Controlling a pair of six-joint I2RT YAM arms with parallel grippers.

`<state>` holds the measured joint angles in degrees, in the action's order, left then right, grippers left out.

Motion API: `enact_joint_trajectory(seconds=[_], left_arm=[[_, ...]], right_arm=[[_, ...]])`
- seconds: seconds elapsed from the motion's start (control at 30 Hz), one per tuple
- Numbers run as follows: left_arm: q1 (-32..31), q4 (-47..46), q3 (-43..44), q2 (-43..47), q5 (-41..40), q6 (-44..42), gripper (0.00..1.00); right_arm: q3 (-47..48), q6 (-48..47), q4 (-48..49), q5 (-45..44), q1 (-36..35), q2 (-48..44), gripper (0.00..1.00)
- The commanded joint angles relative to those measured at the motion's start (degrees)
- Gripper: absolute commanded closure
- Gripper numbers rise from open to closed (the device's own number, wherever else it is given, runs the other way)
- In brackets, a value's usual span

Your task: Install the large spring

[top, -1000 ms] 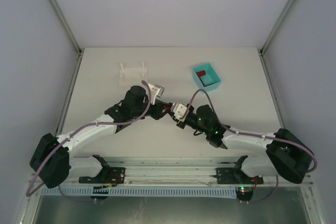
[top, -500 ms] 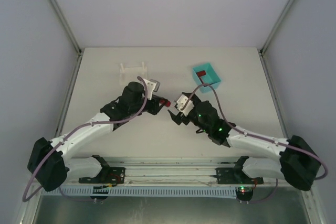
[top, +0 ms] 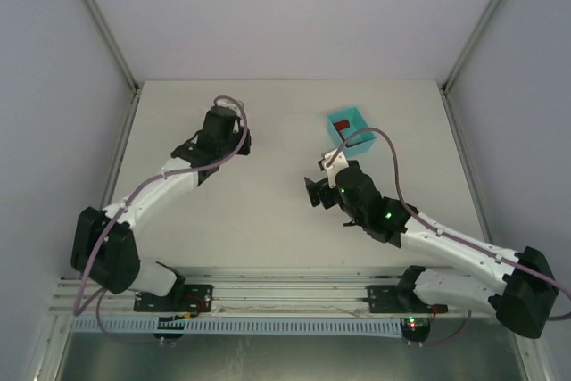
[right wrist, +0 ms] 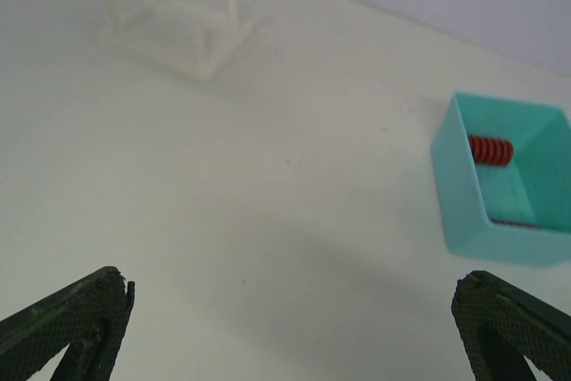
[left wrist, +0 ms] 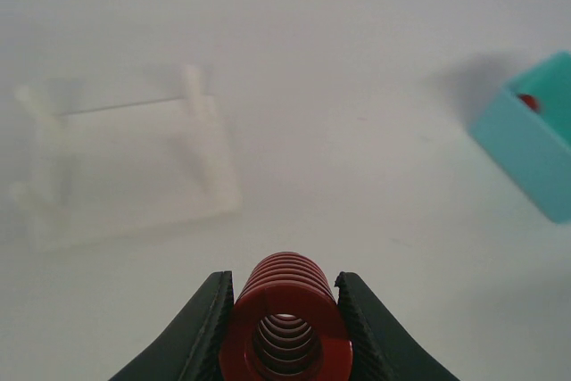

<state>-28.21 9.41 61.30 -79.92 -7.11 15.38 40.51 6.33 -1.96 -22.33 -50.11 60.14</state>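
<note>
Left gripper (left wrist: 285, 290) is clamped tight on the large red spring (left wrist: 285, 332), with the coil's open end facing the wrist cam. It's near the white peg frame (left wrist: 125, 167) but not touching it. Right gripper (right wrist: 293, 296) has its jaws spread wide with nothing in them, over bare table (top: 268, 220). Far right there's a teal bin (right wrist: 457, 185) with a smaller red spring (right wrist: 490, 150) lying inside.

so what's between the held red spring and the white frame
Nothing: only bare tabletop separates the red spring from the white frame, seen in the left wrist view.
</note>
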Motion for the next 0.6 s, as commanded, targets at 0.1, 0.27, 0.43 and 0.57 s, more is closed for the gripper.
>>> enact_joint_trajectory(seconds=[0.1,0.27,0.43,0.57], left_arm=[[8.88,2.63,9.39,-7.35,-7.62,-4.23,1.00],[13.97,2.14,13.91,-13.84,-7.70,-4.82,1.00],[17.62,2.09,19.43,-20.19,-6.58,-5.04,1.00],[19.41,2.47,23.49,-24.93,-5.59,-5.35,1.00]], right_arm=[[-1.48,4.75,-4.09,-5.95,0.14,2.27,0.01],[-3.36,4.32,-2.01,-6.92,0.18,1.09,0.01],[-4.14,4.09,-1.11,-8.30,0.26,0.22,0.01],[-4.43,4.07,-1.04,-9.62,0.29,-0.05,0.01]])
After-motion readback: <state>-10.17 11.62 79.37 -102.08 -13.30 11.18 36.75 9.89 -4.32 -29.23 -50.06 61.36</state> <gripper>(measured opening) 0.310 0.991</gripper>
